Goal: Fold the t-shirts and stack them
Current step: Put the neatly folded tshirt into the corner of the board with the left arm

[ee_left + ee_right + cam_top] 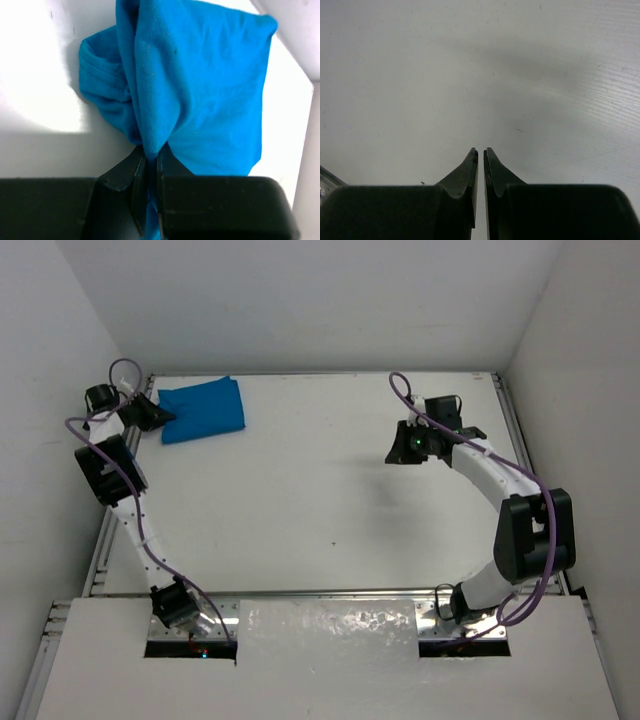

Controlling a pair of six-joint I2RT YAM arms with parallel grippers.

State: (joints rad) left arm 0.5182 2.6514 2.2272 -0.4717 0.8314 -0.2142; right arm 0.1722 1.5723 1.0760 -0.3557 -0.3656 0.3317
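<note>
The bright blue t-shirt [204, 410] lies folded in a small bundle at the far left of the white table. My left gripper [160, 417] sits at its left edge and is shut on a pinched fold of the t-shirt [200, 85]; the cloth runs down between the jaws of the left gripper [148, 157]. My right gripper [397, 453] hangs over the bare table at the right middle, far from the shirt. In the right wrist view the right gripper [480, 151] is shut with nothing between its jaws.
White walls enclose the table [320, 520] on the left, back and right. A metal rail [110, 530] runs along the left edge. A shiny plastic sheet [330, 625] lies at the near edge between the arm bases.
</note>
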